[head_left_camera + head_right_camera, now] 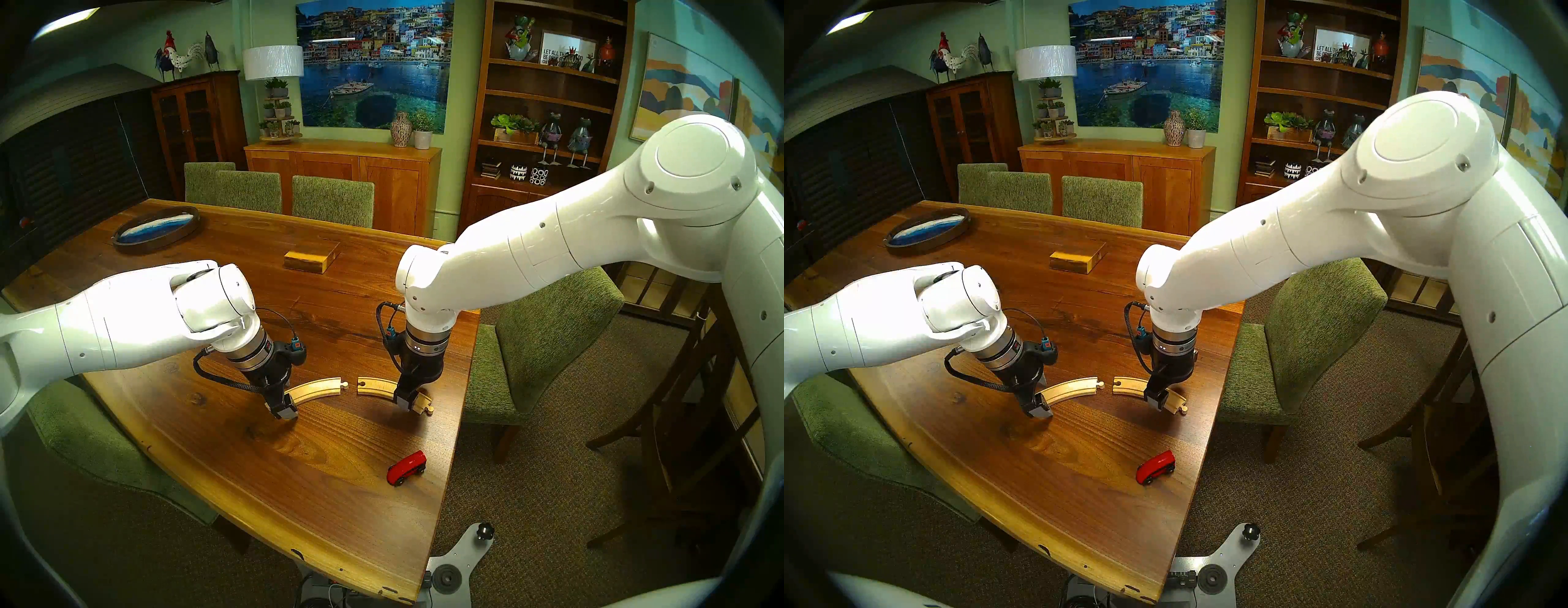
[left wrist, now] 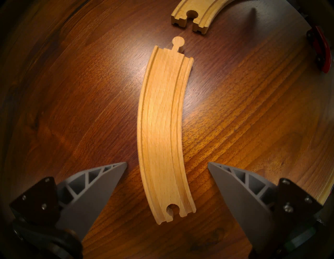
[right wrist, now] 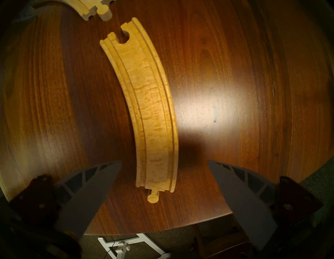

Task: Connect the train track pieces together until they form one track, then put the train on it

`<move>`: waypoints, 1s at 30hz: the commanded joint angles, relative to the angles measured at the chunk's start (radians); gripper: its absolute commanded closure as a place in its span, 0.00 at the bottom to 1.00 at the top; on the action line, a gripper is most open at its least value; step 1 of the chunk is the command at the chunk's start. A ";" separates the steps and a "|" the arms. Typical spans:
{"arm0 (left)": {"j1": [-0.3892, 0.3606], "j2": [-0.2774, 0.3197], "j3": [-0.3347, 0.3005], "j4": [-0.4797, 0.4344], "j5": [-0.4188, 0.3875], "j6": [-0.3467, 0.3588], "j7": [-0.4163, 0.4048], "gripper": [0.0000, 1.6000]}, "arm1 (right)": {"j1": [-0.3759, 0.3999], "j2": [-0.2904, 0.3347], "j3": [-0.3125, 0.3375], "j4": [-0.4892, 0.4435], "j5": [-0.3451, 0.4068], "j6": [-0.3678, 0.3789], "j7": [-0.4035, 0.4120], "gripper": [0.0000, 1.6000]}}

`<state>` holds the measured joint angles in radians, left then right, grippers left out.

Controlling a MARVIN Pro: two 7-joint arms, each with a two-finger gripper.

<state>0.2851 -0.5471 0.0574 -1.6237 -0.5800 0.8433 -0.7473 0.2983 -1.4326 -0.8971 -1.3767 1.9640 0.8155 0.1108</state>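
Note:
Two curved pale wooden track pieces lie end to end on the table with a small gap between them. The left piece [image 1: 316, 388] [image 2: 162, 126] points its round peg at the hole end of the right piece [image 1: 377, 387] [image 3: 150, 108]. My left gripper [image 1: 285, 403] [image 2: 167, 164] is open, its fingers on either side of the left piece's outer end and apart from it. My right gripper [image 1: 412, 397] [image 3: 164, 162] is open astride the right piece near its peg end. The red train [image 1: 407, 467] [image 2: 321, 50] stands alone nearer the front edge.
A yellowish wooden block [image 1: 312, 259] lies mid-table and a dark oval tray [image 1: 157, 229] at the far left. The table's right edge [image 1: 464, 382] runs close to the right piece, with a green chair [image 1: 543, 339] beyond it. More chairs line the far side.

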 commanded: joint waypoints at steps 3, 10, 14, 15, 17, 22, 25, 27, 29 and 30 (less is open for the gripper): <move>-0.030 -0.002 -0.021 0.001 0.003 0.002 0.001 0.00 | 0.008 0.003 0.001 0.009 0.002 -0.006 -0.013 0.00; -0.030 -0.002 -0.021 0.001 0.004 0.002 0.001 0.00 | -0.003 0.006 -0.003 0.015 0.005 -0.013 -0.011 0.00; -0.030 -0.002 -0.021 0.001 0.004 0.002 0.001 0.00 | -0.009 0.003 -0.006 0.019 0.006 -0.016 -0.011 0.00; -0.030 -0.002 -0.021 0.001 0.004 0.002 0.001 0.00 | -0.010 0.003 -0.007 0.021 0.006 -0.017 -0.010 0.00; -0.030 -0.002 -0.021 0.001 0.004 0.002 0.001 0.00 | -0.011 0.002 -0.008 0.022 0.007 -0.017 -0.010 0.00; -0.030 -0.002 -0.021 0.001 0.004 0.002 0.001 0.00 | -0.014 0.001 -0.009 0.026 0.005 -0.019 -0.008 0.13; -0.030 -0.002 -0.021 0.001 0.004 0.002 0.001 0.00 | -0.015 0.000 -0.009 0.028 0.003 -0.020 -0.006 0.18; -0.030 -0.002 -0.021 0.001 0.004 0.002 0.001 0.00 | -0.015 -0.001 -0.009 0.030 0.003 -0.020 -0.004 0.23; -0.030 -0.002 -0.021 0.001 0.004 0.002 0.001 0.00 | -0.015 -0.002 -0.009 0.032 0.002 -0.019 -0.002 0.26; -0.030 -0.002 -0.021 0.001 0.004 0.002 0.001 0.00 | -0.016 -0.004 -0.009 0.034 0.002 -0.018 0.000 0.27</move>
<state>0.2851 -0.5473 0.0575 -1.6238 -0.5786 0.8434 -0.7473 0.2714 -1.4332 -0.9064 -1.3615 1.9738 0.7917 0.1045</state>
